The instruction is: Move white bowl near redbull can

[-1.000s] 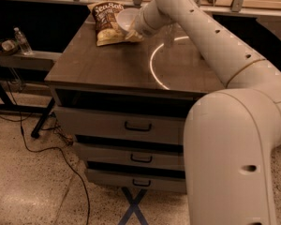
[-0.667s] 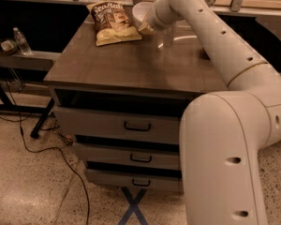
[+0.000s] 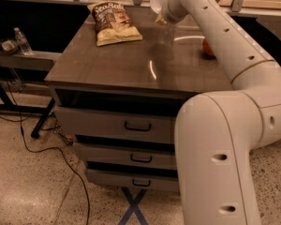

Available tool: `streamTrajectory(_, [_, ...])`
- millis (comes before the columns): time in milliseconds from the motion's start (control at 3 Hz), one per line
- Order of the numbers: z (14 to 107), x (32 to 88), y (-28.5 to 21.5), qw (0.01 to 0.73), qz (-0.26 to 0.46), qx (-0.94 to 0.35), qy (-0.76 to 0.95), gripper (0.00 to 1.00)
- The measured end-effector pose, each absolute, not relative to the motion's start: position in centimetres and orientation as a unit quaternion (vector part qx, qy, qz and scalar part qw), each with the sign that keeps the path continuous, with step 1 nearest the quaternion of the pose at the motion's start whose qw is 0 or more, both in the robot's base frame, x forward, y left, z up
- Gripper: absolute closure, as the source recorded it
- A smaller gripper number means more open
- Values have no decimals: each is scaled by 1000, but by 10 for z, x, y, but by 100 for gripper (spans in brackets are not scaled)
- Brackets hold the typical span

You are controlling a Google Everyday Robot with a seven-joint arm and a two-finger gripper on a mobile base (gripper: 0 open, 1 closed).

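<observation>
As the two-finger gripper (image 3: 162, 14) has swung right along the back of the dark wooden tabletop (image 3: 131, 64), the glossy white round bowl (image 3: 158, 1) has gone with it: a second ago it sat right beside the crinkled yellow-and-brown chip bag (image 3: 113, 22), now it's well apart from the bag, tilted and off the surface. The bowl travels with the gripper, so I read the jaws as clamped on its rim. Means pickup is done and transport is under way.

Slim blue-and-silver redbull can: can't pick it out in this view, so target spot is unknown. Probably further right or behind the white arm (image 3: 225, 36).

Room: bowl hangs near the table's far edge, so not much margin backward. Centre and front of the top look open. A round orange-red fruit (image 3: 206, 48) sits on the right, half hidden by the arm. Keep the bowl from clipping it on the way down. Right edge is hidden by the arm.
</observation>
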State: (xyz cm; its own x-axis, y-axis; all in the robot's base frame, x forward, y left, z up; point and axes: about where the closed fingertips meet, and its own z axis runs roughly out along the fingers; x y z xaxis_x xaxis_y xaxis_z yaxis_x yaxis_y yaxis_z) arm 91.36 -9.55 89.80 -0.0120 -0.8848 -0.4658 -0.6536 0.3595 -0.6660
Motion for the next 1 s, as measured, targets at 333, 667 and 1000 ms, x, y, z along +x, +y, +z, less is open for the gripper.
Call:
streamTrajectory(333, [885,922,-117,412,-152,-541,718,97])
streamTrajectory(667, [876,927,-127,397,-160,-535,728,74])
streamTrajectory(1000, [864,928,-126,383,-154,-541,733,51])
